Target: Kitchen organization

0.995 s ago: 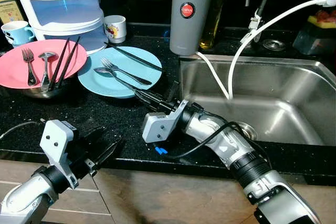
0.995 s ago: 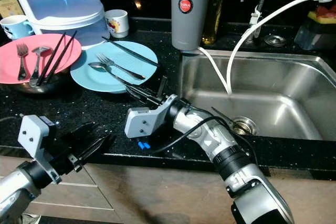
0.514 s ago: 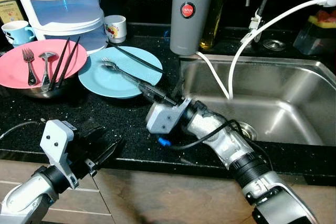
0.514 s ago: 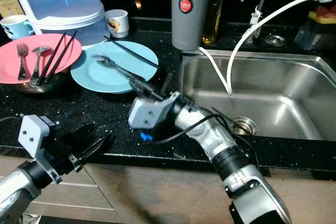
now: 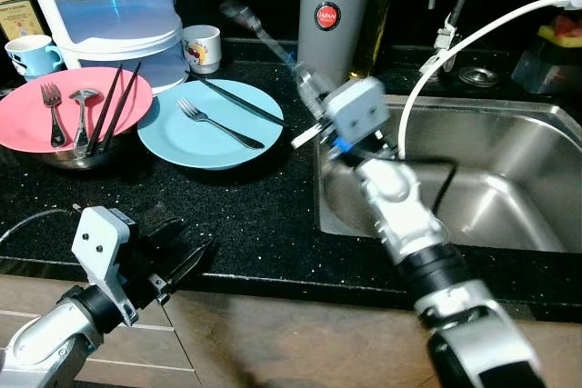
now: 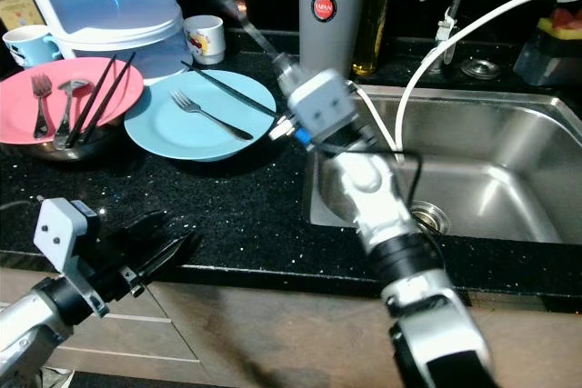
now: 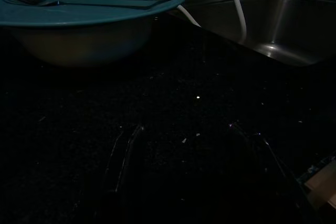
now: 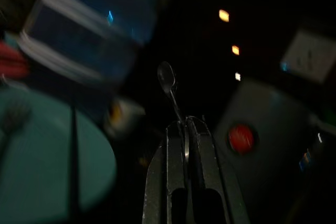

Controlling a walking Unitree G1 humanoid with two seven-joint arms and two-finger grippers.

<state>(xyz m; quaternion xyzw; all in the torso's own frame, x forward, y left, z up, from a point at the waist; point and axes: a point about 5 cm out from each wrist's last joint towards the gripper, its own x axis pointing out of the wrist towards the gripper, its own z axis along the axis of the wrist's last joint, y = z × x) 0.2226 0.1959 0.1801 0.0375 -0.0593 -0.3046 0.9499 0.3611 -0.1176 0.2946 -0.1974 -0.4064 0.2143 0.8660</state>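
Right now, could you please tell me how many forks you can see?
2: one fork lies on the pink plate, the other fork on the blue plate. Others may be hidden.

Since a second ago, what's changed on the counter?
The right gripper, shut on the spoon, has lifted it off the blue plate and swung up toward the grey dispenser. The fork and chopsticks stay on that plate, the pink plate is untouched, and the left gripper stays low at the counter edge.
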